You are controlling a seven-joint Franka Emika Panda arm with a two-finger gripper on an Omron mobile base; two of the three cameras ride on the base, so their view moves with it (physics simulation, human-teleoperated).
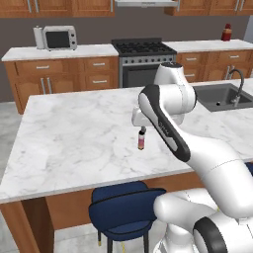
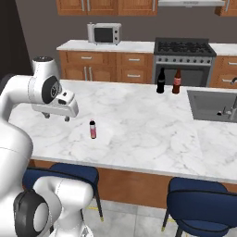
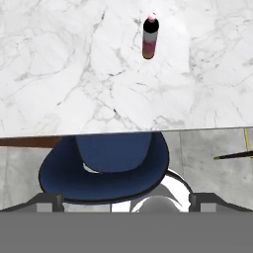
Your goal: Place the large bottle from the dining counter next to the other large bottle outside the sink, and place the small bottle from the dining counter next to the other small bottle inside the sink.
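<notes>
Hand (image 2: 56,116) released above dining counter (image 2: 139,134), small bottle (image 2: 93,129) upright nearby, untouched

Wooden cabinets (image 1: 44,79), stove (image 1: 143,62), microwave (image 1: 60,37).

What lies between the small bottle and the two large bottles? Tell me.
Bare marbled top of the dining counter only, seen in the right base view: the small bottle stands well apart from the large bottle and the other large bottle.

the light was even and bright, shadows were soft and faint on the dining counter (image 1: 74,133); the pictures looked slightly blurry, without glare.
</notes>
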